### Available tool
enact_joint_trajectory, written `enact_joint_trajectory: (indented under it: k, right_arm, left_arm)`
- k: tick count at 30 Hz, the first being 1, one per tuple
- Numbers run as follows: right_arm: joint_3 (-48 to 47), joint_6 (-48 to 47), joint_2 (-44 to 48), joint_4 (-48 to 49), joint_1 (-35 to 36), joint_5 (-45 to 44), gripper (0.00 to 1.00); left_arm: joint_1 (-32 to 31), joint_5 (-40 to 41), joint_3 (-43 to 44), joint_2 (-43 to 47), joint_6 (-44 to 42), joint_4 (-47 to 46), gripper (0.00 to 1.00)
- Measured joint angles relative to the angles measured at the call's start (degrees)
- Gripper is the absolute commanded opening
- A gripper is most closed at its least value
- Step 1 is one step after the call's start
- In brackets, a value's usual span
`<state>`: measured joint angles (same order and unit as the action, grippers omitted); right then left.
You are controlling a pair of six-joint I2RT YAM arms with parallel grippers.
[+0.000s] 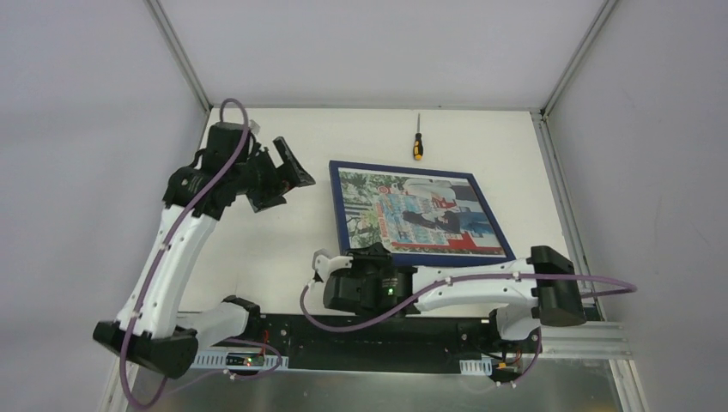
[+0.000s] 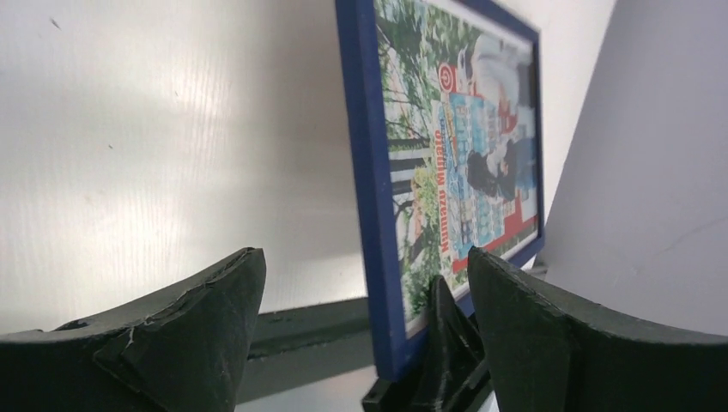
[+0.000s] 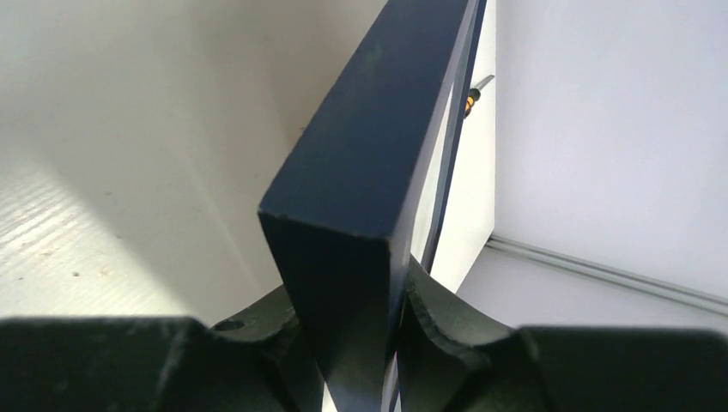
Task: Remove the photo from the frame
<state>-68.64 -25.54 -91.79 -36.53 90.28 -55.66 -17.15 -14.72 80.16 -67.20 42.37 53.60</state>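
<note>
Your right gripper (image 3: 352, 343) pinches the rigid frame (image 1: 335, 206) at its corner, left gripper (image 1: 283, 184) gapes empty; take the photo (image 1: 416, 210) (likely flimsy, crease-prone) by an edge.

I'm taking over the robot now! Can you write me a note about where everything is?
Left gripper: open, empty, to the left of the frame, not touching it.
Right gripper: shut on the frame's near edge.
Photo: in the frame, face up.
Screwdriver: on the table beyond the frame's far edge.
Done: frame gripped; nothing out yet.
Left: probably turn the frame, open its back, take the photo out.
</note>
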Motion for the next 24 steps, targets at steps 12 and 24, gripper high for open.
enact_joint_trajectory:
  k: [12, 24]
  right_arm:
    - [-22.1, 0.31, 4.15, -10.23, -4.81, 2.29, 0.0]
    - [-43.67, -0.17, 0.15, -11.26, -9.9, 4.76, 0.0]
  left_arm:
    - [0.02, 10.56, 2.29, 9.55, 1.33, -1.36, 0.87]
    - [0.02, 15.45, 4.0, 10.78, 1.31, -1.42, 0.86]
